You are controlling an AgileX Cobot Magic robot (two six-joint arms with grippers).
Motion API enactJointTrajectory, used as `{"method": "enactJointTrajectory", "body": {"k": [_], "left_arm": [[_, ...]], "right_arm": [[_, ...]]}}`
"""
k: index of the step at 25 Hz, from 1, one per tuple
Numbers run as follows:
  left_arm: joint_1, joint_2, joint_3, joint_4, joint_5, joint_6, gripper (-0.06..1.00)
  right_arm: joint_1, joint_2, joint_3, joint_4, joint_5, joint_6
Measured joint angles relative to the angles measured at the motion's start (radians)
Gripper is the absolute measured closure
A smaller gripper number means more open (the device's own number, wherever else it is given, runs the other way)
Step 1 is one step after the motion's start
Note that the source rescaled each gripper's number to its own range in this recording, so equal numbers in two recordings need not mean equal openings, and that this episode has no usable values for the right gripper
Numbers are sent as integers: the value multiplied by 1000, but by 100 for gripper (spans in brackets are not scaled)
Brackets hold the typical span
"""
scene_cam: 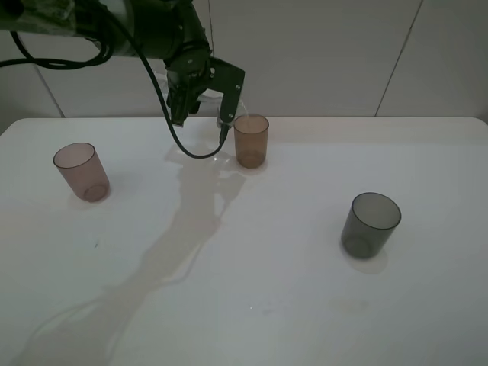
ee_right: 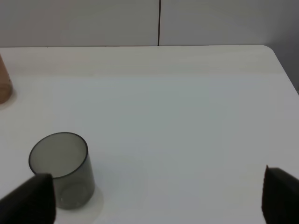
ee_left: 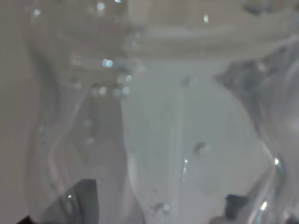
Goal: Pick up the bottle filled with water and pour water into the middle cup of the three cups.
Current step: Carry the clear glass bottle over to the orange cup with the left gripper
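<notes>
Just beside the middle cup [scene_cam: 251,141], high view: the left gripper [scene_cam: 204,109] clamps the bottle [scene_cam: 229,113], neck at the rim — pouring seems begun, unfinished. Left wrist: bottle fills the view, fill level unclear. Right wrist: right gripper [ee_right: 154,200] spread empty — well apart from that cup.

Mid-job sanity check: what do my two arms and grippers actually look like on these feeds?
The left arm is dark, near-black and glossy, with rounded joint housings. Loose black cables loop from it past the left gripper, which is black with flat angular plates. Of the other arm only the right gripper shows: two matte black, blocky fingertips. No markings are visible.
</notes>
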Motion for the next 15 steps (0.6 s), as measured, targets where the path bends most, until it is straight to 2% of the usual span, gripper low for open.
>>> {"method": "enactJointTrajectory", "body": {"k": [15], "left_arm": [[0, 0, 0, 21, -19, 3, 93]], "right_arm": [[0, 0, 0, 0, 0, 0]]}}
